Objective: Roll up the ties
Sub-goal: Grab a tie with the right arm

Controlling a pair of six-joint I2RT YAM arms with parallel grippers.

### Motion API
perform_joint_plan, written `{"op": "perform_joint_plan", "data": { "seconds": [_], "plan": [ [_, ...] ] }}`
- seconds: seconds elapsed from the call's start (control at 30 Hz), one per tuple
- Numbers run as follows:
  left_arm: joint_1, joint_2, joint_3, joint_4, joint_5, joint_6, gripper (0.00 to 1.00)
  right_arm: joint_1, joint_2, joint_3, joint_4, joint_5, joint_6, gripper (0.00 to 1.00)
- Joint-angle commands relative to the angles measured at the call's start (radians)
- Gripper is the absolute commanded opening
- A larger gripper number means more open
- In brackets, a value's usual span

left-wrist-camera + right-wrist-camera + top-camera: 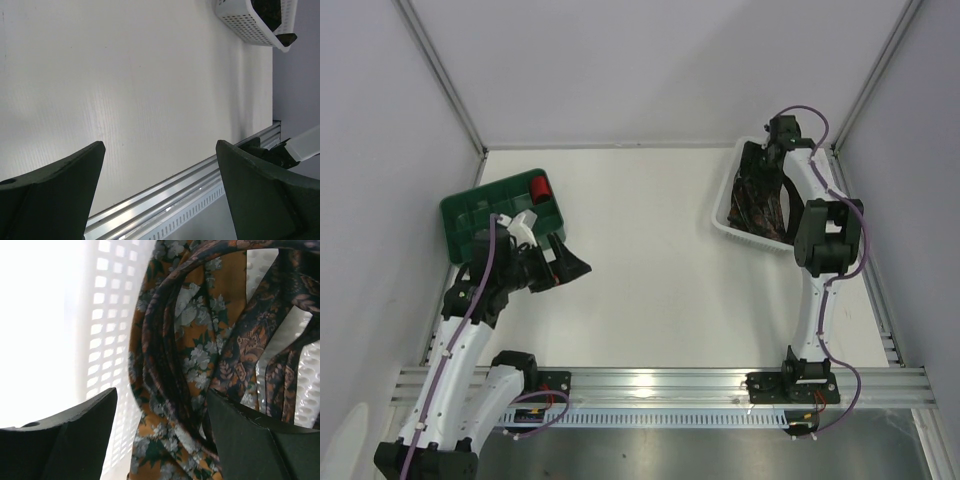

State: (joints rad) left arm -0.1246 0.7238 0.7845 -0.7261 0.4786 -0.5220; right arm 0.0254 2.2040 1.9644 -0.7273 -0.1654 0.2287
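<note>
Several ties [760, 200] with a dark brown-orange floral and paisley pattern lie tangled in a white perforated basket [725, 225] at the back right. My right gripper [768, 150] reaches down into the basket at its far end. In the right wrist view its jaws [161, 392] stand apart, with a fold of the ties [195, 340] between them, close to the right finger. My left gripper [575, 265] hovers at the left of the table. It is open with nothing between its fingers [160, 145]. The left wrist view shows the basket [240, 25] far off.
A green bin [470, 215] sits at the back left behind the left arm, with a small red roll [541, 187] in it. An aluminium rail [165, 195] runs along the near table edge. Grey walls close the cell on both sides.
</note>
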Motion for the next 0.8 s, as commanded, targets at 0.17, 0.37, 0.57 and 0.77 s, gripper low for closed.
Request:
{"op": "perform_joint_plan", "data": {
  "seconds": [0.17, 0.37, 0.57, 0.77],
  "plan": [
    [0.011, 0.031, 0.039, 0.005, 0.003, 0.027, 1.00, 0.001, 0.074, 0.111, -0.007, -0.008, 0.004, 0.74],
    [0.013, 0.048, 0.032, 0.007, 0.003, 0.027, 1.00, -0.001, 0.074, 0.119, -0.043, 0.067, 0.012, 0.72],
    [0.013, 0.063, 0.022, 0.007, 0.011, 0.025, 1.00, -0.018, 0.010, 0.130, -0.099, 0.090, 0.040, 0.85],
    [0.014, 0.081, 0.022, 0.014, 0.014, 0.025, 1.00, -0.044, -0.076, -0.019, -0.121, 0.099, 0.021, 1.00]
  ]
}}
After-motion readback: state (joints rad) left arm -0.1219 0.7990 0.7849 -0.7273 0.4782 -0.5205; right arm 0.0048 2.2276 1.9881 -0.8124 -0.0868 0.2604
